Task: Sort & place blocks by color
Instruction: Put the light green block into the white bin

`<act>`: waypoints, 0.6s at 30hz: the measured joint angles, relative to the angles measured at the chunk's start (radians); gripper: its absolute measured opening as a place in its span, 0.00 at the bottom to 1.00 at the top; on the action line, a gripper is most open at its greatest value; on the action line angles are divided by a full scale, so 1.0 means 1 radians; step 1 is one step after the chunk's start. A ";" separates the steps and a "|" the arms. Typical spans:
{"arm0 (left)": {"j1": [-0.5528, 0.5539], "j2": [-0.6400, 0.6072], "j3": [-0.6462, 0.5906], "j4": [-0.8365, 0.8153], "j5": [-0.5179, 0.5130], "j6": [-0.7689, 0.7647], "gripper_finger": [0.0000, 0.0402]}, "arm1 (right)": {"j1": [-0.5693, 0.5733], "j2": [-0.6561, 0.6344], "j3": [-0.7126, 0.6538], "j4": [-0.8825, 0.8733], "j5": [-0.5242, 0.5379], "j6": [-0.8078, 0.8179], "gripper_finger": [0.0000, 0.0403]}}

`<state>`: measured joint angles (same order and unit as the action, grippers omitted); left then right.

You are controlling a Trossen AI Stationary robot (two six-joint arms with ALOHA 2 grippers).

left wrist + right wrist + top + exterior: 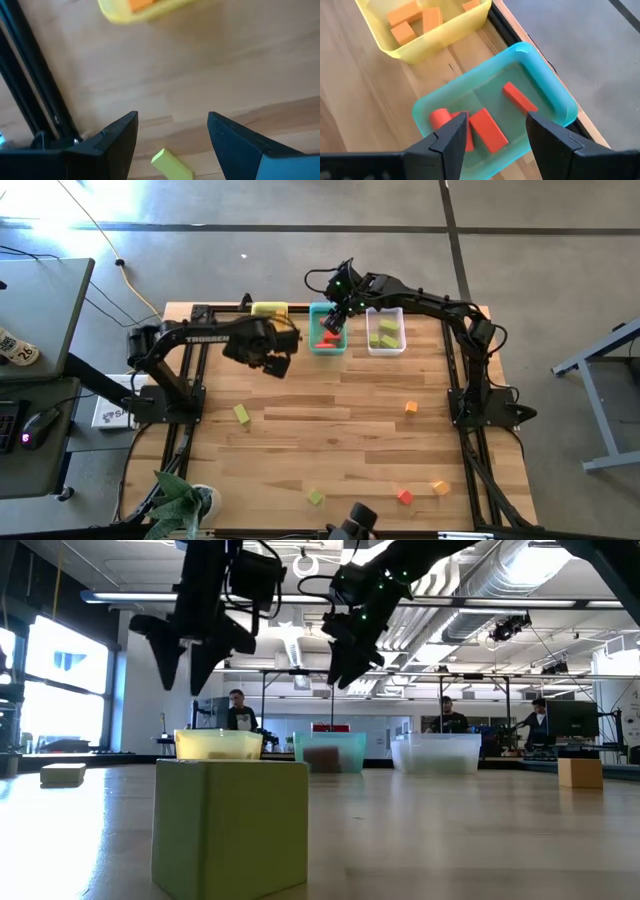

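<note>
My left gripper (274, 361) (172, 119) hangs open above the table's left half, fingers pointing down, short of a light green block (171, 165) (241, 413) that lies flat on the wood. My right gripper (336, 320) (495, 119) is open above the teal bin (547, 90), holding nothing. Red blocks (487, 131) lie on that bin's floor. Orange blocks (415, 22) lie in the yellow bin (270, 309), and light green ones (387, 332) in the clear bin (401, 346). More loose blocks rest on the table: orange (411, 408), orange (440, 487), red (404, 496), light green (316, 497).
The three bins stand in a row at the table's far edge. Black frame rails (455, 380) run along both sides of the table. A potted plant (180, 502) stands at the near left corner. People stand in the room beyond the table (237, 708).
</note>
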<state>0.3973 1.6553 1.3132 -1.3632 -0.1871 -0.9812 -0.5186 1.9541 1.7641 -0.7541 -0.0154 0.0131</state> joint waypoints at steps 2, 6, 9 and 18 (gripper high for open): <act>-0.024 0.000 -0.037 0.000 0.000 -0.033 0.57 | 0.001 0.000 0.000 -0.013 0.000 0.018 0.47; -0.077 0.000 -0.101 -0.001 0.020 -0.098 0.57 | 0.007 0.000 0.000 -0.079 -0.001 0.052 0.47; -0.121 0.000 -0.141 0.002 0.050 -0.160 0.57 | 0.015 0.000 0.000 -0.153 -0.004 0.076 0.47; -0.263 0.000 -0.227 0.006 0.094 -0.374 0.57 | 0.058 0.000 0.000 -0.220 -0.003 0.077 0.47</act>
<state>0.1343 1.6554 1.0867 -1.3572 -0.0927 -1.3549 -0.4604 1.9541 1.7645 -0.9737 -0.0185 0.0900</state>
